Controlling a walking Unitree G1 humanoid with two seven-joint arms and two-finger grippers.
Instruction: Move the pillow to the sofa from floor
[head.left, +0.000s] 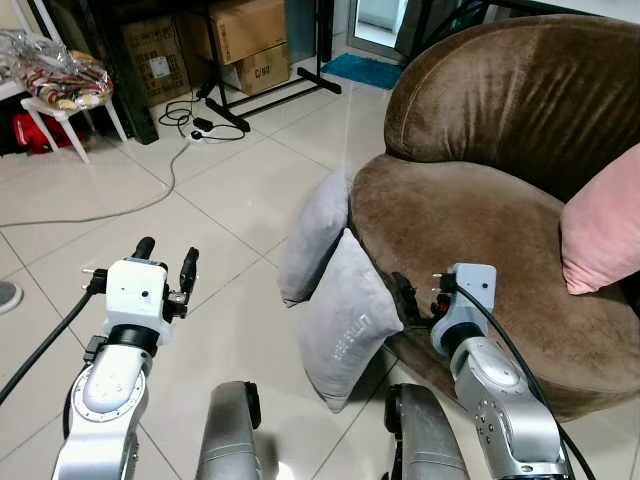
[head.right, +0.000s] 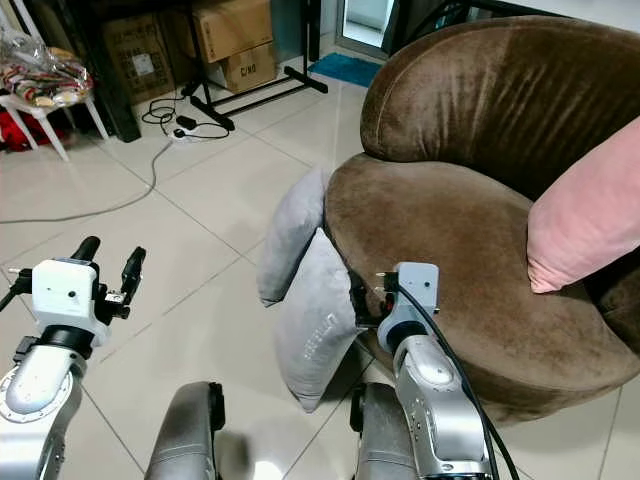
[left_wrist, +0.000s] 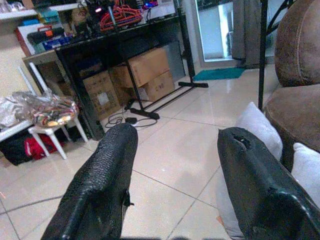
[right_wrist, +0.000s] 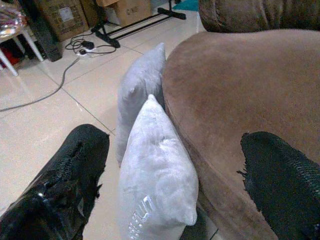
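Grey pillow (head.left: 345, 325) leans against the brown sofa (head.left: 470, 230); right tool (right_wrist: 170, 175) spread beside it, left tool (head.left: 165, 262) spread, well left of the sofa.

I'm looking down at a pale tiled floor (head.left: 230, 210). Two grey pillows (head.left: 345, 320) stand on it, leaning against the brown sofa (head.left: 470, 230). A grey cable (head.left: 120, 205) trails across the tiles; cardboard boxes (head.left: 245, 40) sit farther back.
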